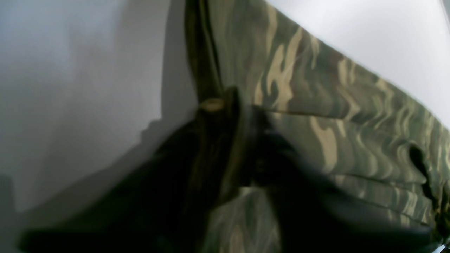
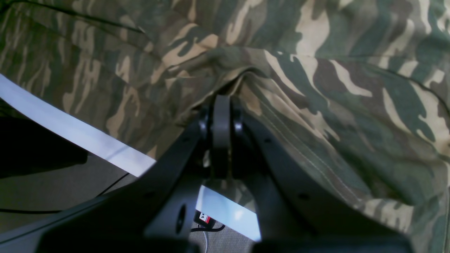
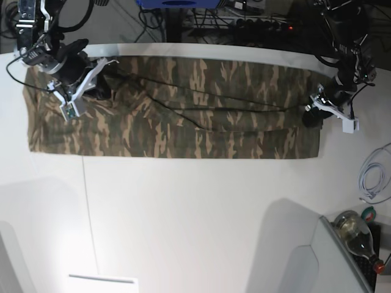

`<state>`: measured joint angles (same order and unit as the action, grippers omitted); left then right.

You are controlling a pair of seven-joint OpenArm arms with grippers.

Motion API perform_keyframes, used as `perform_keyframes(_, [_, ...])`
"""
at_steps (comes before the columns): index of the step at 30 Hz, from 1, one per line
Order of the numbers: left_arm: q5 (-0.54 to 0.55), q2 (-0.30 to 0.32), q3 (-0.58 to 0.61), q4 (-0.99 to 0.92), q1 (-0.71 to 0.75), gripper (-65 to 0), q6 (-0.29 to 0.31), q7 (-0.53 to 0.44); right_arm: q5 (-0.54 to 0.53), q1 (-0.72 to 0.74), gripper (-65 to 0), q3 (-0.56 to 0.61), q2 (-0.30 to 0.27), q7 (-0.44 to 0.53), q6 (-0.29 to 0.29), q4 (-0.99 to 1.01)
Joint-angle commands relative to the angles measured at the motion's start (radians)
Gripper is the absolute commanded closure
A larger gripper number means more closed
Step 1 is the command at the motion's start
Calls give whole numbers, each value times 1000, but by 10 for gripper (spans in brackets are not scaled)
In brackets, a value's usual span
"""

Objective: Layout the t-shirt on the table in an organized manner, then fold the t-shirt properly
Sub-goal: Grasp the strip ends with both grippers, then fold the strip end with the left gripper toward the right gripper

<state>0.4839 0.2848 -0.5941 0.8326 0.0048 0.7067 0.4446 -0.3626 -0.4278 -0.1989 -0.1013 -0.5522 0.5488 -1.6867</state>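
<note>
Two grippers at the t-shirt [image 3: 183, 116] — left gripper [image 3: 313, 113] still closing and right gripper [image 2: 220, 105] clamped on cloth; we judge a fold-over comes next.

The whole worktop [image 3: 195, 213] is seen from overhead in the base view. The shirt [image 3: 177, 116] is seen close-up past each tool by both wrist views.

Beyond far edge: dark floor, tangled black cables [image 3: 201, 18], blue bin [image 3: 177, 3] | right: coiled white cable [image 3: 372, 177] | lower right: glass bottle [image 3: 357, 235] | bright patch of light [image 3: 101, 279] at bottom
</note>
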Motion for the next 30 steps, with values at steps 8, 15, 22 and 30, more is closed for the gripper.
perform_keyframes(8, [-11,47,6,207,37,0,-9,29,-20,4,-9,-4,-8,21,6,-16])
perform_keyframes(15, [-12,11,162,670,215,0,-293,127,-22,5,-9,-6,-10,21,6,-16])
perform_keyframes(22, [-12,-25,428,920,257,0,-513,256,-22,7,-9,-6,-13,21,7,-16])
perform_keyframes(30, [-11,-40,770,876,171,0,-649,257,-22,5,-9,-6,-16,21,7,-16])
